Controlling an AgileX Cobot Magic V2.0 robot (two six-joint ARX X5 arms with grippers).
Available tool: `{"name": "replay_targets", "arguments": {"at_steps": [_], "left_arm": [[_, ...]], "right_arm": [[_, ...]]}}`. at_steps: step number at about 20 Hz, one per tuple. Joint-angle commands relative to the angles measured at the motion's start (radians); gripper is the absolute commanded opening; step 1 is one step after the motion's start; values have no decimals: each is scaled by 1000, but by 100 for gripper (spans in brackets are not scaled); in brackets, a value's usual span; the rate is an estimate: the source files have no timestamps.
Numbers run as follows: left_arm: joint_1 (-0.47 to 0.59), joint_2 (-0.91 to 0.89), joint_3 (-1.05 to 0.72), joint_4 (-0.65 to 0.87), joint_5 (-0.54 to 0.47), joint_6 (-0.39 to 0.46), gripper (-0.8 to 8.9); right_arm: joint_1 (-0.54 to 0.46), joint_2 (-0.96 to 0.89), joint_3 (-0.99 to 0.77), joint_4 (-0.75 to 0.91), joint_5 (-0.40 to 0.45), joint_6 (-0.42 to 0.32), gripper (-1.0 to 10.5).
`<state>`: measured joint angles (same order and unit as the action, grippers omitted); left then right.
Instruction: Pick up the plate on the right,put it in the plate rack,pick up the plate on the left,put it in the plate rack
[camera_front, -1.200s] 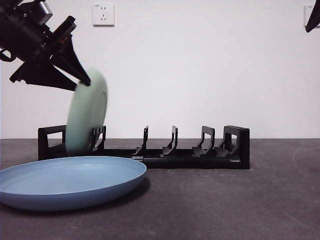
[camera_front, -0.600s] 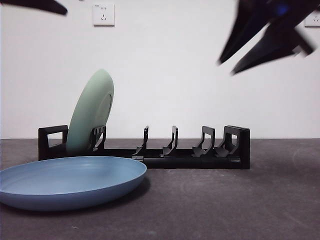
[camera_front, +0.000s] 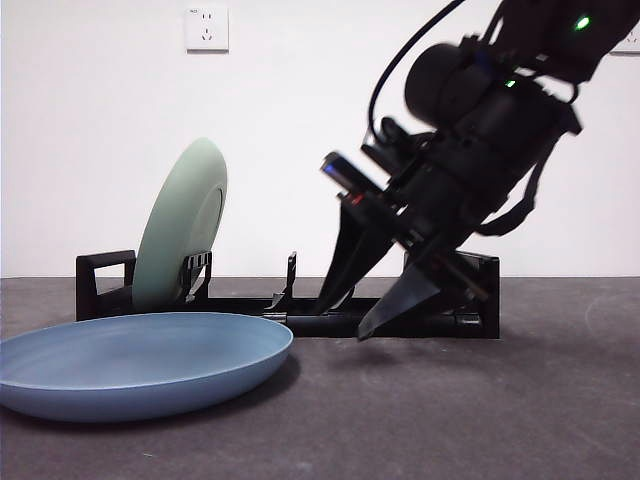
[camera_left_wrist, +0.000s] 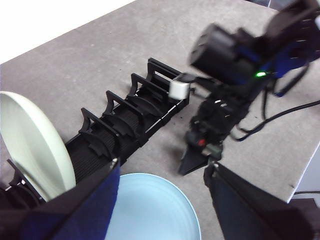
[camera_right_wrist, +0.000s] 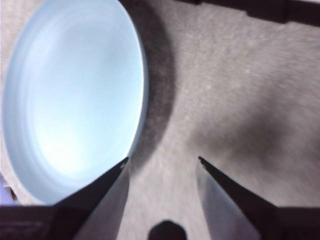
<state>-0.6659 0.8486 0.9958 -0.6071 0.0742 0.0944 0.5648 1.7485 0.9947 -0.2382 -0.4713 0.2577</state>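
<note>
Right gripper (camera_front: 372, 312) hangs low over the counter (camera_front: 520, 400), jaws spread and empty, beside the blue plate (camera_front: 140, 362) lying flat before the plate rack (camera_front: 300, 300). Likely light, stiff, slick plastic: take its near rim. Left gripper (camera_left_wrist: 160, 175) waits open.

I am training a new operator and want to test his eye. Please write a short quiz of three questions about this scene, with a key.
1. True or false: the green plate stands on edge in the rack.
2. Which plate lies flat on the table? A. the green plate B. the blue plate C. neither
3. Fill in: the right tool hangs low with its jaws ____, just beside the blue plate.

Key
1. True; it leans in an end slot.
2. B
3. open; it holds nothing. The left tool is also open and empty, high above the table.
</note>
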Motion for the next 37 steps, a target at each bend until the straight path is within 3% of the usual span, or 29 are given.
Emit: {"name": "replay_targets", "arguments": {"at_steps": [1,8,13,18,22,27,31,34,37], "left_arm": [[-21,-1,2,2,-37,11,290],[-29,-1,2,-2,-57,10,287],[-29,0,2,-23,-102,11,286],[-29,7,2,-27,-100,49,283],[-55,39,2,-42,-92,110,283],[-253,148,2,-51,-121,222,283],[-430,285,2,-44,-262,227,283],[-515,391,2,-12,-363,275,282],[-549,457,2,31,-384,311,282]], "right_arm": [[21,48,35,11,-10,8,224],[58,156,104,37,-26,60,216],[81,175,108,40,21,68,-12],[76,101,108,-15,37,85,-12],[42,-30,108,-145,106,58,-12],[-48,-187,109,-294,140,23,-12],[-100,-286,108,-401,138,-15,-12],[-109,-337,108,-470,137,-42,-12],[-112,-367,108,-513,137,-50,-11]]}}
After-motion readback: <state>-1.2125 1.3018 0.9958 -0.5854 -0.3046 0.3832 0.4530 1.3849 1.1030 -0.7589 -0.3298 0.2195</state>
